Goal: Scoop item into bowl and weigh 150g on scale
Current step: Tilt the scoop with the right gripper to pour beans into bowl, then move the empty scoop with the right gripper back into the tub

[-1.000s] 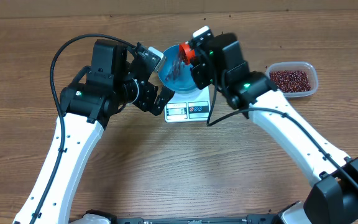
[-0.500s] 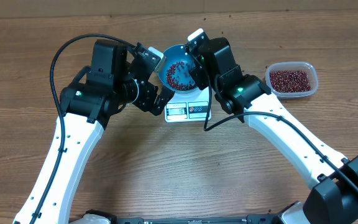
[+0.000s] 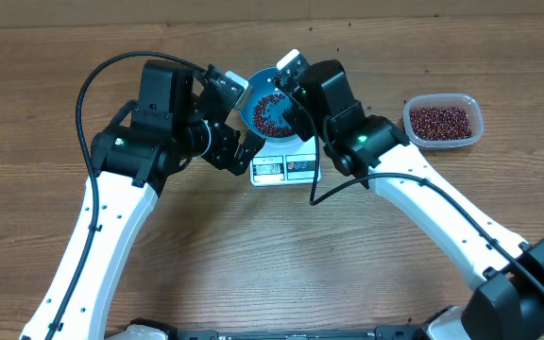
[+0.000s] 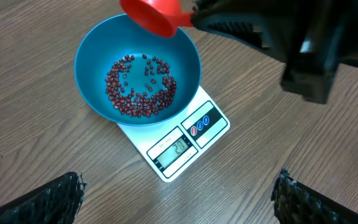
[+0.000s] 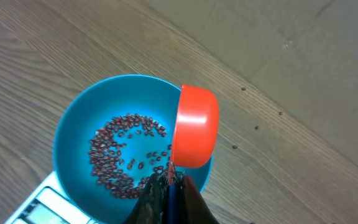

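The light-blue bowl [image 3: 256, 102] [image 4: 92, 59] [image 5: 73, 134] stands on the white scale [image 3: 286, 166] [image 4: 219, 126]. A thin layer of red-brown beans [image 3: 270, 114] [image 4: 138, 88] [image 5: 118, 155] covers its bottom. My right gripper [image 5: 169, 179] is shut on the handle of a red scoop [image 4: 151, 15] [image 5: 196, 126]. The scoop is tipped on its side above the bowl's far rim. My left gripper [image 4: 176, 196] [image 3: 242, 118] hangs open just left of the bowl and scale, with nothing between its fingers. More beans [image 3: 439, 120] fill a clear tub [image 3: 475, 110] at the right.
The right arm's wrist [image 3: 324, 90] hangs over the bowl's right side. The left arm's wrist [image 3: 173, 118] sits close on the left. A few stray beans [image 5: 257, 128] lie on the wooden table [image 3: 272, 246] beyond the bowl.
The scoop tipped over the bowl and beans now lie in it. The right wrist has swung slightly left over the bowl. The left arm has not moved.
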